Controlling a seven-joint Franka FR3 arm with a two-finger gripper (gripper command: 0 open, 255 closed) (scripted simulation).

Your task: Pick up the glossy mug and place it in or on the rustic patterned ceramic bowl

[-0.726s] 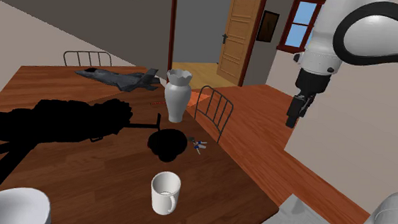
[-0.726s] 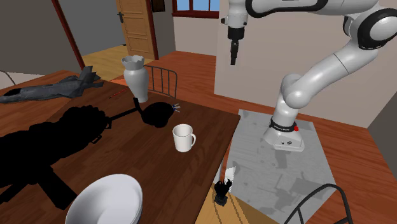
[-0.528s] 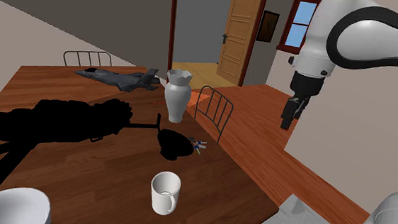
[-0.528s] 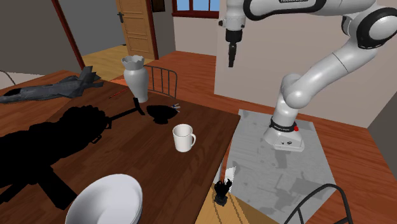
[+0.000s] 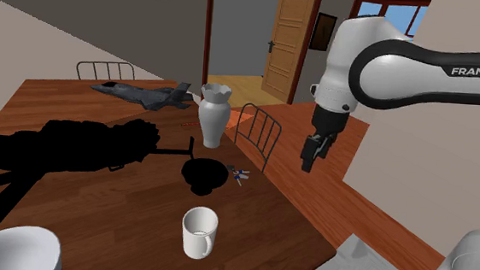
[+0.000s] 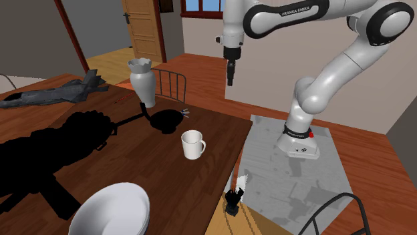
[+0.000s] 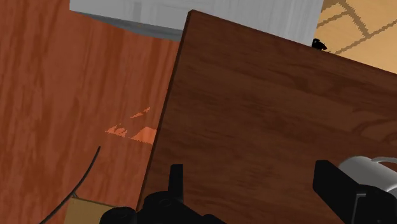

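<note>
One white mug [image 5: 199,233] stands upright on the brown table [image 5: 131,213], low in the shoulder view's middle. The white bowl [image 5: 9,248] sits at the lower left corner. Right of centre, the end effector [image 5: 308,162] hangs with fingers apart, holding nothing.

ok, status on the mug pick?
Gripper open, empty, in the air near the edge of the table. White mug upright on the table, untouched; white bowl apart from it. Nothing between gripper and mug.
</note>
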